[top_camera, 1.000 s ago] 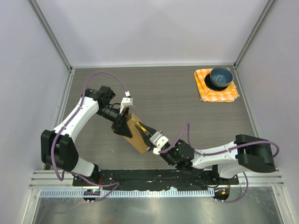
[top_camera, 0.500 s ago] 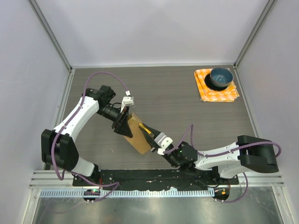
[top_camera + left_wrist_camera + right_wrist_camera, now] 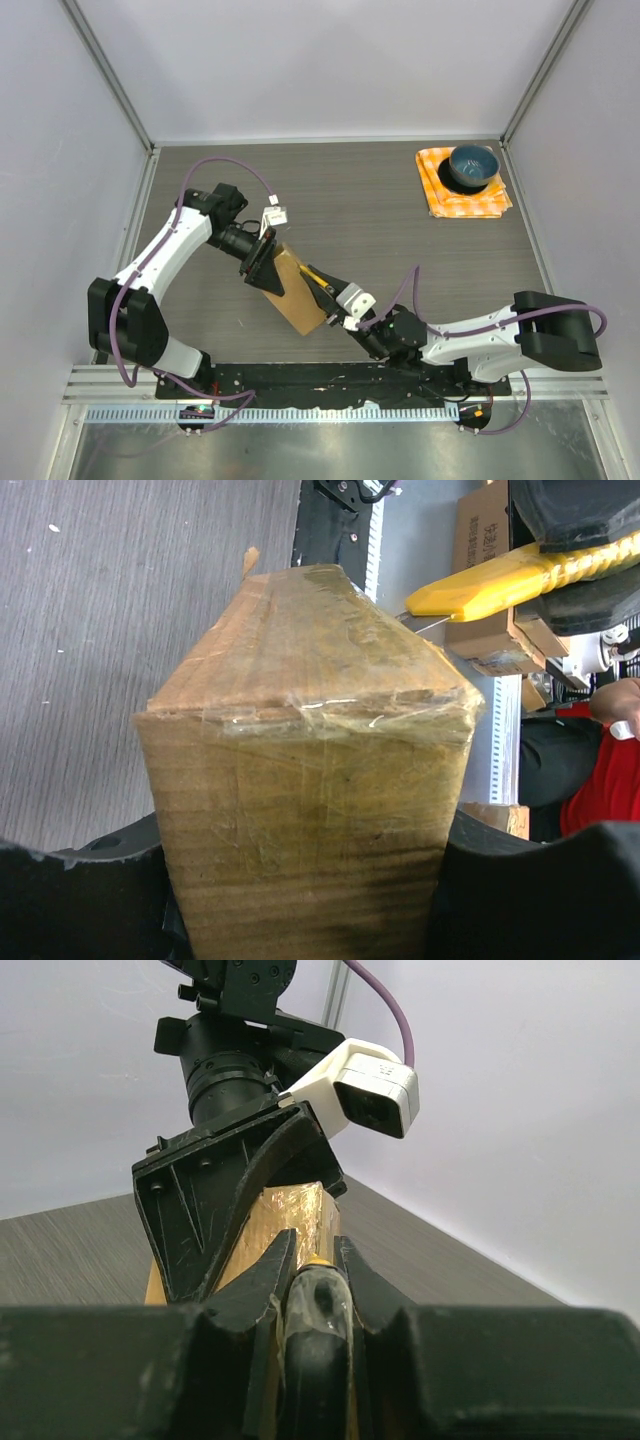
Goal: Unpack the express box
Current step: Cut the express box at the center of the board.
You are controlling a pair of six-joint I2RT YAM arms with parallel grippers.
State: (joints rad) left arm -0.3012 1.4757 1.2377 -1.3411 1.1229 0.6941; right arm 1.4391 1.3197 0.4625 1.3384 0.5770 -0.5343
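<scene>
A small flat brown cardboard box (image 3: pixel 297 298) is at the near side of the dark grey table (image 3: pixel 400 220). It is in the middle, between the two arms. Shiny clear tape (image 3: pixel 330 705) is stuck over it.

The left gripper (image 3: pixel 261 264) holds one end of the box. Its two black fingers (image 3: pixel 70 900) are spread as wide as the box and press on both sides of it. The box is tilted, and its other end points toward the right arm. I cannot tell if the box touches the table.

The right gripper (image 3: pixel 330 293) pinches a yellow and black cutter knife (image 3: pixel 313 276). Its fingers (image 3: pixel 262 1285) are close together, one on each side of the knife handle. The knife points at the box. Its thin silver blade (image 3: pixel 425 626) is right by the edge of the box's free end, next to the tape. I cannot tell if the blade goes into the box.

In the back right corner of the table, a round blue bowl (image 3: pixel 472 166) sits on a folded orange checked cloth (image 3: pixel 455 200). Both are well apart from the box and from the two grippers.
</scene>
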